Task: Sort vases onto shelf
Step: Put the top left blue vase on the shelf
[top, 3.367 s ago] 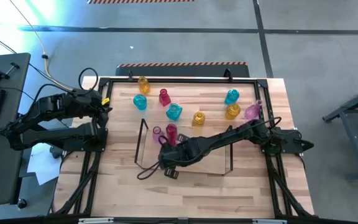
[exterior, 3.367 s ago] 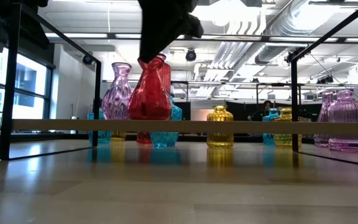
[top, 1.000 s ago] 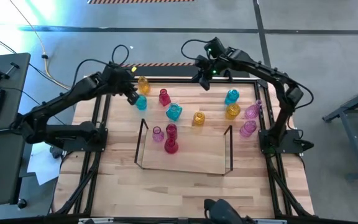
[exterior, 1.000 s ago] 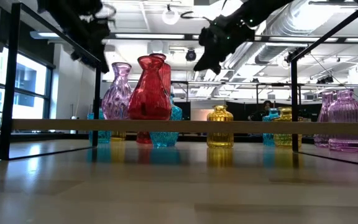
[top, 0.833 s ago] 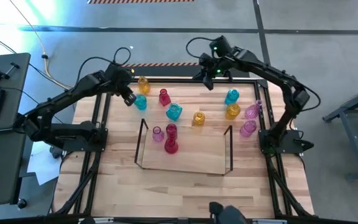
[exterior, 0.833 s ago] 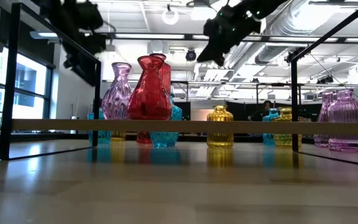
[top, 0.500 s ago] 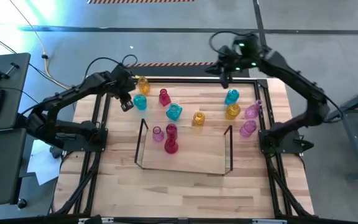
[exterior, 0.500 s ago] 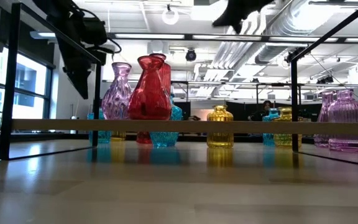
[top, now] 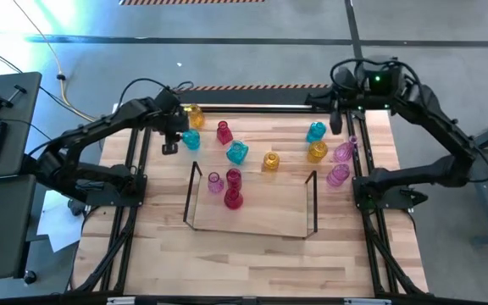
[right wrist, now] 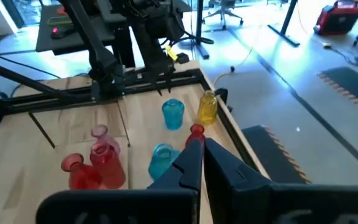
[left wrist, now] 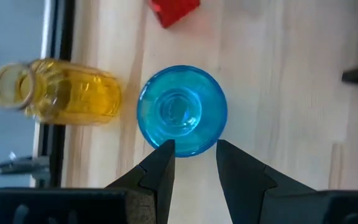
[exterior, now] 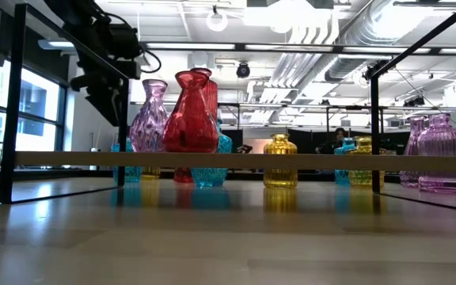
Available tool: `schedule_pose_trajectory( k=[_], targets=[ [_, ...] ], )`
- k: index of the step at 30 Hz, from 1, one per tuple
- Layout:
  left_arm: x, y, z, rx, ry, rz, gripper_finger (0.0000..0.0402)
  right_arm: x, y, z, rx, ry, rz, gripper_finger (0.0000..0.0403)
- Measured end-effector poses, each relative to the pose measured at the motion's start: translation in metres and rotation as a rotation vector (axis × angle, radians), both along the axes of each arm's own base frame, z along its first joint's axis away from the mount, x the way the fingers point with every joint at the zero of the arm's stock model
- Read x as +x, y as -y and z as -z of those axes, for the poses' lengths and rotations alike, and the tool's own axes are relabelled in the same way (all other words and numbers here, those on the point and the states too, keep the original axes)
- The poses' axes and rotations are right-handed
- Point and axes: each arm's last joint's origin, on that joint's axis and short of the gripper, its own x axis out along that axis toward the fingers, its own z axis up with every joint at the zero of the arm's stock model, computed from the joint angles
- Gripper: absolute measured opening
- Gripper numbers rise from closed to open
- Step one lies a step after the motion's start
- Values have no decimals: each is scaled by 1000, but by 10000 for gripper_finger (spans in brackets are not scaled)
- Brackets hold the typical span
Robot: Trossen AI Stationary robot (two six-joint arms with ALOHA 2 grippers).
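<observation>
Cyan vase [left wrist: 182,111] now lies below the part-open left gripper [left wrist: 193,157], perhaps untouched; right gripper [right wrist: 197,152], shut, has retreated.

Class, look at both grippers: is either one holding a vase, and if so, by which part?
Neither holds anything. The left gripper hangs open above the upright cyan vase, not touching it. The right gripper is shut and empty.

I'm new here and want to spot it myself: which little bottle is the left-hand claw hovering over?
Find the wooden table and go to its far left corner, where the left gripper hangs, fingers apart. Beside it stands the round cyan glass vase, upright. Its nearest neighbour, the amber glass vase, is yellow; the other cyan vases stand farther right.
</observation>
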Motion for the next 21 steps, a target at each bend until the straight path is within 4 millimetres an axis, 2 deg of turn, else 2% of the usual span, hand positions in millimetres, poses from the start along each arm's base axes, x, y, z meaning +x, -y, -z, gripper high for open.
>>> schedule_pose_trajectory(
  k=[4,10,21],
  targets=[
    [1,1,6,1,-63,126,111,2,-6,3,16,-36,14,0],
    [10,6,11,6,-100,223,111,5,-13,3,36,-35,-14,0],
    [21,3,8,85,-52,146,110,7,-18,4,17,-45,13,0]
  ],
)
